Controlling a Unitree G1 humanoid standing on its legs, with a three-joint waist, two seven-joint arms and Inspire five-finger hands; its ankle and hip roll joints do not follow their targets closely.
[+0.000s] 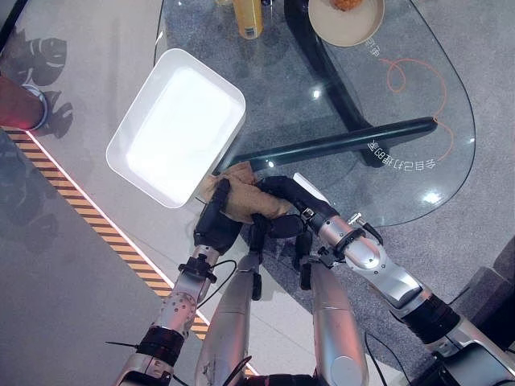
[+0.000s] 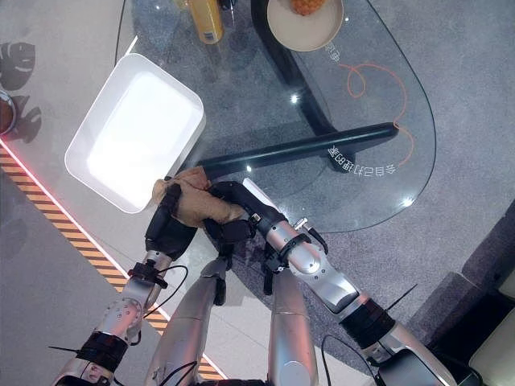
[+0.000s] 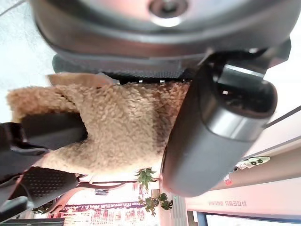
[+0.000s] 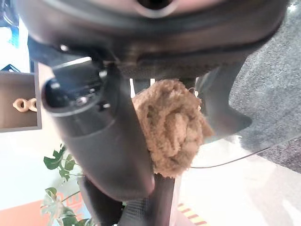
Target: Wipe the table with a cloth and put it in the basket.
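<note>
We see two silver-grey arms with black bands, ending in a dark left hand (image 1: 216, 227) and right hand (image 1: 291, 195).

White characters are printed on the glass surface (image 1: 418, 121) beside the dark bar (image 1: 338, 145), seen mirrored and too small to read.

Cloth (image 1: 245, 197): tan, fleecy, bunched into a crumpled wad, gripped between my left robot hand (image 1: 216, 225) and my right robot hand (image 1: 283, 195), whose fingers curl round it from either side. It is held in the air well above the near edge of the glass bench (image 1: 418, 161), just beside the basket's near corner. Basket (image 1: 177, 125): white, shallow, rectangular with rounded corners, standing upright at the bench's left edge, turned at an angle.
</note>
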